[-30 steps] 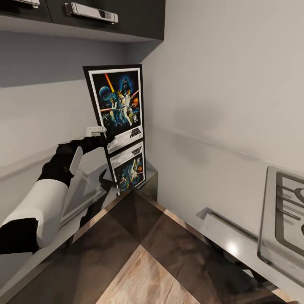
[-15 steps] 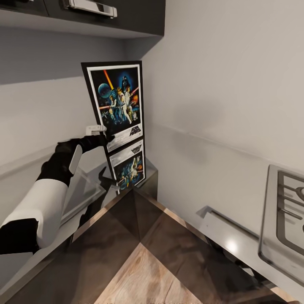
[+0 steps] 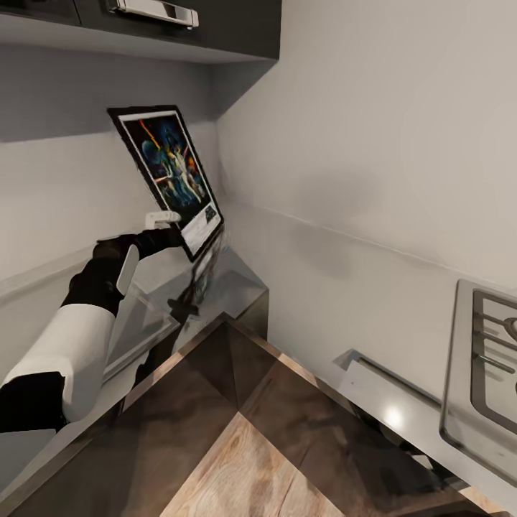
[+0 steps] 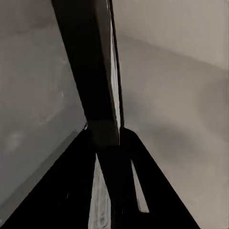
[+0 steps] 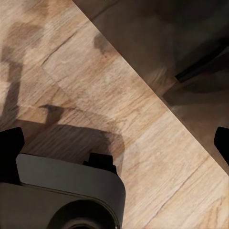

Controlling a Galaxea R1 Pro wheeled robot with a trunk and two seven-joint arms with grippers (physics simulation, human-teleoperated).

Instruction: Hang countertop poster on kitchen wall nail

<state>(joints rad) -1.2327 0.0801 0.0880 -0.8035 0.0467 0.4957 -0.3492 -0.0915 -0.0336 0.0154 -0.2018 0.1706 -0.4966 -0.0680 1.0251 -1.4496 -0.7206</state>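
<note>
The Star Wars poster (image 3: pixel 169 169), black-framed with a white inner border, is tilted in the corner of the walls with its top leaning left. My left gripper (image 3: pixel 178 233) is shut on its lower edge. The poster's low corner hangs just over the dark glossy kitchen countertop (image 3: pixel 215 373), which mirrors it. In the left wrist view the poster (image 4: pixel 90 71) shows edge-on as a dark band running away from the camera. My right gripper (image 5: pixel 117 143) hangs open over wooden floor, with its black fingertips (image 5: pixel 10 145) far apart and nothing between them.
Dark upper cabinets with a metal handle (image 3: pixel 151 11) hang over the corner. A silver gas hob (image 3: pixel 488 359) lies at the right on the counter. Plain white walls meet behind the poster. The robot's base (image 5: pixel 67 191) sits below the right gripper.
The poster has swung from upright and facing me to tilted, with its top leaning left and its face turned aside. Its reflection has shrunk. The left hand has hardly moved.
</note>
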